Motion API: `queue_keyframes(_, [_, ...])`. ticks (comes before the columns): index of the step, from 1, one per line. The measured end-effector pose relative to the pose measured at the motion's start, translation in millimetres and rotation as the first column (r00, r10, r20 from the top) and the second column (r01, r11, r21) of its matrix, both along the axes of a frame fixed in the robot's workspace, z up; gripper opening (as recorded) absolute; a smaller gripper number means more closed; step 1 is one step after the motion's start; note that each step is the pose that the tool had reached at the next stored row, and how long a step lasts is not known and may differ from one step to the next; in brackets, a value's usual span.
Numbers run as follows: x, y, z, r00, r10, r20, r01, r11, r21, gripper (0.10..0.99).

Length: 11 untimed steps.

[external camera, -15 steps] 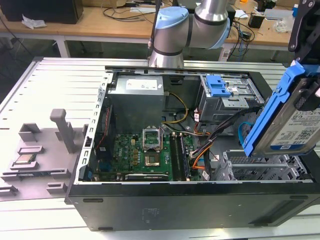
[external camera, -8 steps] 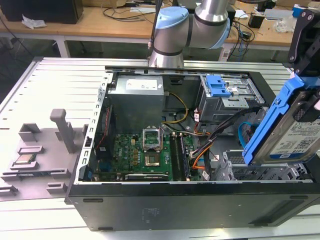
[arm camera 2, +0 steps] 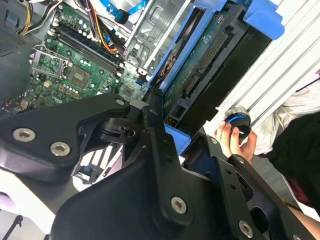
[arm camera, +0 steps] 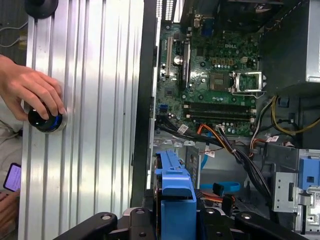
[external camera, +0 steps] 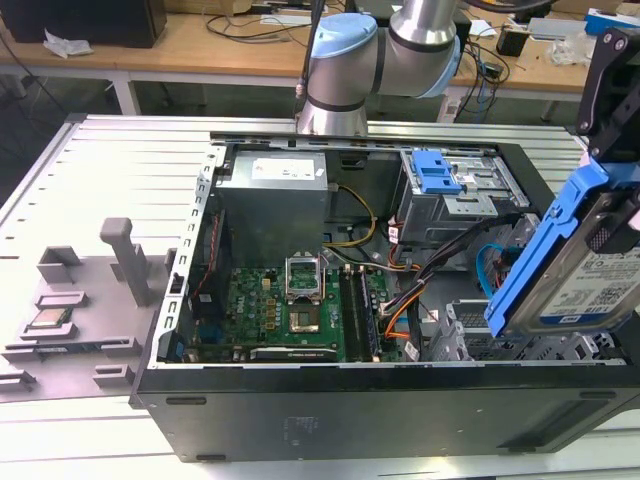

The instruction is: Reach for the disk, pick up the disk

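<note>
The disk (external camera: 590, 275), a silver hard drive with a white-and-blue label in a bright blue carrier, hangs tilted on edge above the open computer case's corner at the exterior view's right. My black gripper (external camera: 608, 120) comes down onto it from above and is shut on it. In the second wrist view the disk (arm camera 2: 210, 60) shows its underside and connector, clamped at my gripper (arm camera 2: 180, 135). The first wrist view has the blue carrier (arm camera: 175, 190) sitting between the black finger links of my gripper (arm camera: 175, 222).
The open computer case (external camera: 180, 400) holds a green motherboard (external camera: 290, 310), a power supply (external camera: 275, 190), a drive cage with a blue clip (external camera: 440, 175) and loose cables. A small CPU chip (external camera: 48, 320) lies on a grey fixture. A person's hand (arm camera: 30, 92) holds a knob (arm camera: 47, 121).
</note>
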<state>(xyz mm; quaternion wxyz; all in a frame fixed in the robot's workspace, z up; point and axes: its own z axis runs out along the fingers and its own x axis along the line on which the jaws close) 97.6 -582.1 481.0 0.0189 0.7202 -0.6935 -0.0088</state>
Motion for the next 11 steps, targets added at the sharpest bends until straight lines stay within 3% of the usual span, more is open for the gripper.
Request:
queue_keyframes(7, [0.0, -2.8, -5.0, 1.0, -0.001, 0.0, 0.001, 1.0, 0.001, 0.369])
queue_keyframes(10, [0.0, -2.8, -5.2, 1.0, -0.007, -0.0002, 0.007, 0.9994, 0.035, 0.369])
queue_keyframes(11, [0.0, -2.8, -5.7, 0.9999, -0.012, -0.0003, 0.012, 0.9984, 0.056, 0.369])
